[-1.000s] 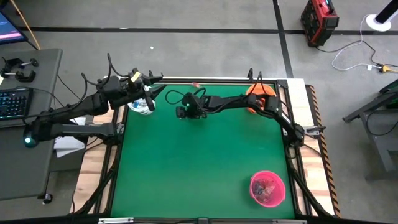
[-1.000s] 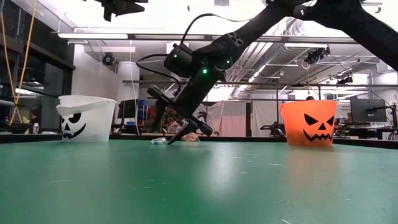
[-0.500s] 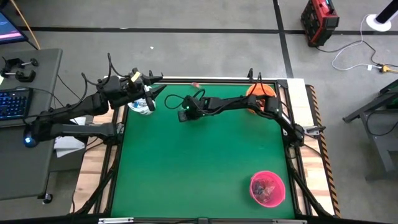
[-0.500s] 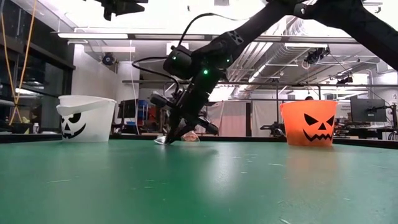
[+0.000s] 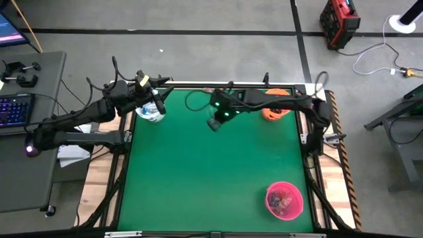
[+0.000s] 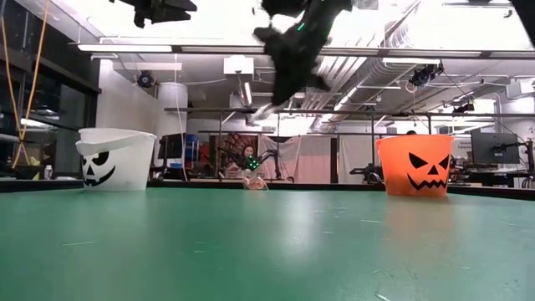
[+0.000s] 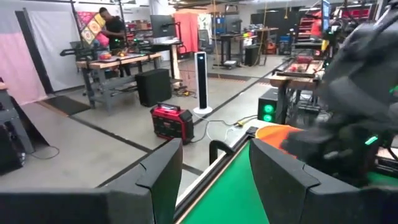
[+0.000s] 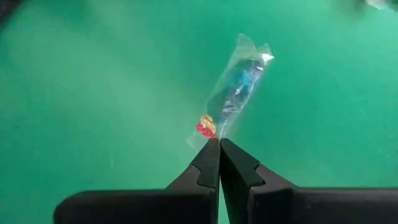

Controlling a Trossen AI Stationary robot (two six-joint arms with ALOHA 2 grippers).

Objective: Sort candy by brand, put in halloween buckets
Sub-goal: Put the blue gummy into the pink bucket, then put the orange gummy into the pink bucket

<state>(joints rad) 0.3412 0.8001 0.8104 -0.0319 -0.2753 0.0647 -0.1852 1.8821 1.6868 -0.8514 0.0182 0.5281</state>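
My right gripper point(image 8: 219, 144) is shut on a candy point(image 8: 238, 90) in a clear wrapper with blue inside. It hangs high above the green table's far middle point(image 5: 213, 123), and the low view shows the candy point(image 6: 264, 109) well up in the air. My left gripper point(image 7: 214, 168) stands open and level at the far left, above the white bucket point(image 5: 149, 113). The orange bucket point(image 5: 276, 110) stands at the far right. The pink bucket point(image 5: 284, 200), with candy inside, stands at the near right. My right gripper pinches the wrapper's crimped end point(image 8: 207, 129), where the red and yellow print is, between its two fingertips. The fingers slant downward from above. The rest of the candy sticks out beyond the fingertips, lifted clear of the table.
Another clear-wrapped candy point(image 6: 255, 183) lies on the table near the far edge, between the white bucket point(image 6: 117, 159) and the orange bucket point(image 6: 415, 165). The green mat point(image 5: 211, 178) is bare through the middle and near left. A black frame point(image 5: 310, 152) rims the table.
My right gripper has shut on the candy down at the table, then risen steeply and gone a little toward the table's right edge, rolling as it went. The candy is lifted clear of the mat.
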